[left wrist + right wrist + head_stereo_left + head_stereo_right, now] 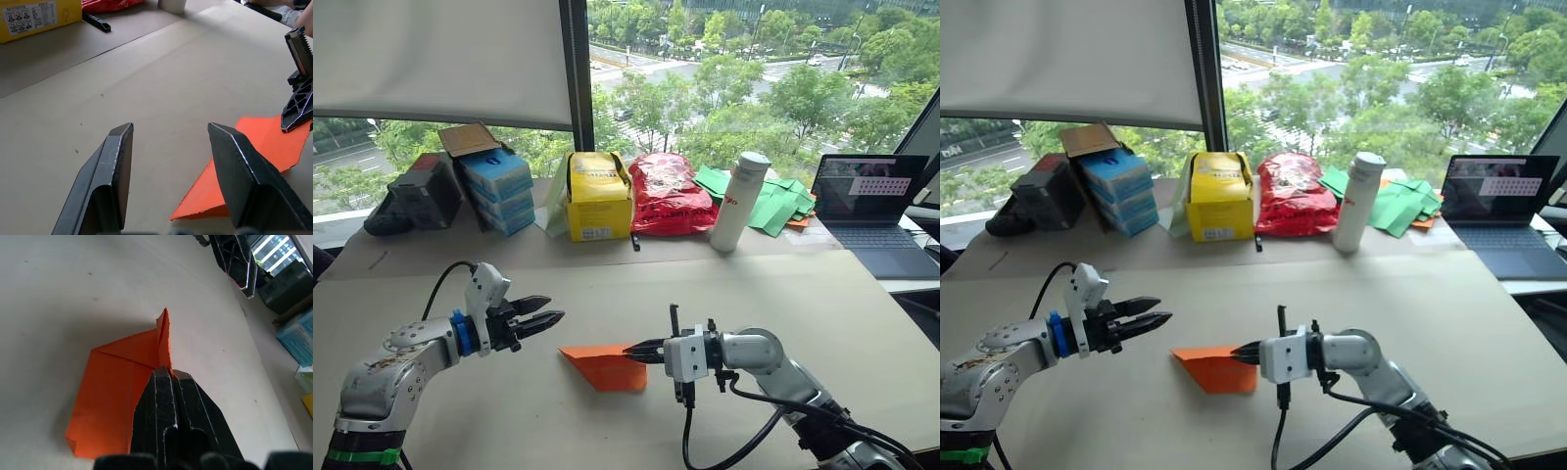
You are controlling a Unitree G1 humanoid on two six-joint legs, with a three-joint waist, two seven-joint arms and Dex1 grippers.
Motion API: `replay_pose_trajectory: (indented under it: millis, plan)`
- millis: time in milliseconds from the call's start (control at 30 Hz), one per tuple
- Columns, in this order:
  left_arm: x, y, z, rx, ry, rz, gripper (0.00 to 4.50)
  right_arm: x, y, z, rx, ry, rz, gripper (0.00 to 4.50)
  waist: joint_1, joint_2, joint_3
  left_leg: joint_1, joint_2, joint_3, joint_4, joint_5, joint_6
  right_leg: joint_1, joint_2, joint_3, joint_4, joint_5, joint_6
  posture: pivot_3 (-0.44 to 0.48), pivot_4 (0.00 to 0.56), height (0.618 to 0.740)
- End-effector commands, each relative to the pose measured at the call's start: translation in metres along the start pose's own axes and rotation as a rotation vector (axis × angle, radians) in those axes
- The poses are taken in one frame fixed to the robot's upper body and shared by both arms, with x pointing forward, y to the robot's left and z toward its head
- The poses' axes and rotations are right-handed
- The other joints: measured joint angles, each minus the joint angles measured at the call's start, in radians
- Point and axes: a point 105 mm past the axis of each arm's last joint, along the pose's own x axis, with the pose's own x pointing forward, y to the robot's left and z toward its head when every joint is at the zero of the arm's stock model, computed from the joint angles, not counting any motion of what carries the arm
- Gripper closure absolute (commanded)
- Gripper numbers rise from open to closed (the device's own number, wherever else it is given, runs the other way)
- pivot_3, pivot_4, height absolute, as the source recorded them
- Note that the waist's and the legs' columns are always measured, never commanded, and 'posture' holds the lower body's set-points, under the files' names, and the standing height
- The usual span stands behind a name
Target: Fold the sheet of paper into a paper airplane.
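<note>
Paper first: the sheet of paper [604, 366] lies flat on the surface [783, 294] between my two arms, already folded to a wedge, its sharp tip aimed at my left side and its long axis running left to right across me. My right tool [637, 352] has its fingers pressed together on the paper's right edge, pinching a raised flap there, as the right wrist view shows. My left tool [546, 313] hangs above the surface, fingers partly open and holding nothing, just off the paper's pointed end. So the paper lies to the right of the left tool and a little lower, and the tip is the part nearest it. I judge the next fold calls for the right tool to open and let go of the edge while the left stays off that tip.
</note>
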Motion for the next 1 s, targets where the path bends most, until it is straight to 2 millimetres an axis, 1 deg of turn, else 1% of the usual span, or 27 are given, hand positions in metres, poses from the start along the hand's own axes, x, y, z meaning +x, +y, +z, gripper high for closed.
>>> replay_pose_trajectory:
  millis: [33,433,567,633,700,733,767,800,833,867,900,1000]
  plan:
    - [-0.004,-0.006,0.003,0.014,-0.025,-0.021,1.94,0.000,0.005,-0.001,-0.061,-0.039,0.046,4.49,0.001,0.000,0.000,0.000,0.000,0.000,0.000,0.000,0.000,0.000,0.000,0.000,0.000,0.000,0.000,0.000,0.150,0.740]
    - [-0.010,-0.016,-0.001,-0.009,0.007,-0.060,1.94,0.000,0.005,-0.010,-0.022,-0.037,0.078,4.49,0.001,0.000,0.000,0.000,0.000,0.000,0.000,0.000,0.000,0.000,0.000,0.001,0.001,0.000,0.000,0.000,0.150,0.740]
    - [-0.011,-0.018,-0.004,0.005,0.027,-0.075,1.94,-0.001,0.005,-0.011,-0.017,-0.032,0.086,3.30,0.001,0.000,0.000,0.000,0.000,0.000,0.000,0.000,0.000,0.000,0.000,0.001,0.001,0.000,0.000,0.000,0.150,0.740]
    - [-0.009,-0.019,-0.005,0.020,0.034,-0.090,1.94,-0.003,0.004,-0.010,0.004,-0.030,0.080,2.62,0.001,0.000,0.000,0.000,0.000,0.000,0.000,0.000,0.000,0.000,0.000,0.001,0.001,0.000,0.000,0.000,0.150,0.740]
    - [-0.006,-0.020,-0.003,0.034,0.027,-0.103,1.94,-0.004,0.000,-0.007,0.019,-0.034,0.059,1.85,0.001,0.000,0.000,0.000,0.000,0.000,0.000,0.000,0.000,0.000,0.000,0.001,0.001,0.000,0.000,0.000,0.150,0.740]
    - [-0.005,-0.020,-0.003,0.040,0.025,-0.107,1.94,-0.004,-0.001,-0.006,0.021,-0.034,0.054,1.58,0.002,0.000,0.000,0.000,0.000,0.000,0.000,0.000,0.000,0.000,0.000,0.001,0.001,0.000,0.000,0.000,0.150,0.740]
    - [-0.002,-0.020,-0.003,0.051,0.028,-0.118,1.94,-0.005,-0.004,-0.003,0.025,-0.037,0.038,1.15,0.002,0.000,0.000,0.000,0.000,0.000,0.000,0.000,0.000,0.000,0.000,0.001,0.001,0.000,0.000,0.000,0.150,0.740]
    - [0.000,-0.022,-0.003,0.064,0.029,-0.138,1.94,-0.006,-0.006,0.000,0.032,-0.037,0.023,0.87,0.002,0.000,0.000,0.000,0.000,0.000,0.000,0.000,0.000,0.000,-0.001,0.001,0.000,0.000,0.000,0.000,0.150,0.740]
    - [0.003,-0.024,-0.004,0.075,0.033,-0.163,2.47,-0.008,-0.009,0.002,0.036,-0.036,0.007,0.47,0.003,0.000,0.000,0.000,0.000,0.000,0.000,0.000,0.000,0.000,-0.001,0.001,0.000,0.000,0.000,0.000,0.150,0.740]
    - [0.006,-0.026,-0.005,0.086,0.037,-0.188,2.76,-0.009,-0.012,0.006,0.041,-0.036,-0.012,0.10,0.004,0.000,0.000,-0.001,0.000,0.000,0.000,0.000,0.000,0.000,-0.001,0.001,0.001,0.000,0.000,0.000,0.150,0.740]
    - [0.009,-0.028,-0.006,0.095,0.040,-0.210,3.06,-0.010,-0.015,0.009,0.053,-0.039,-0.036,0.00,0.005,0.000,0.000,-0.001,0.000,0.000,0.000,0.000,0.000,0.000,-0.001,0.001,0.000,0.000,0.000,0.000,0.150,0.740]
    - [0.021,-0.030,-0.013,0.124,0.057,-0.263,4.05,-0.012,-0.025,0.023,0.134,-0.058,-0.109,0.00,0.007,0.000,0.000,-0.001,0.000,0.000,0.000,0.000,0.000,0.000,-0.001,0.001,0.000,0.000,0.000,0.000,0.150,0.740]
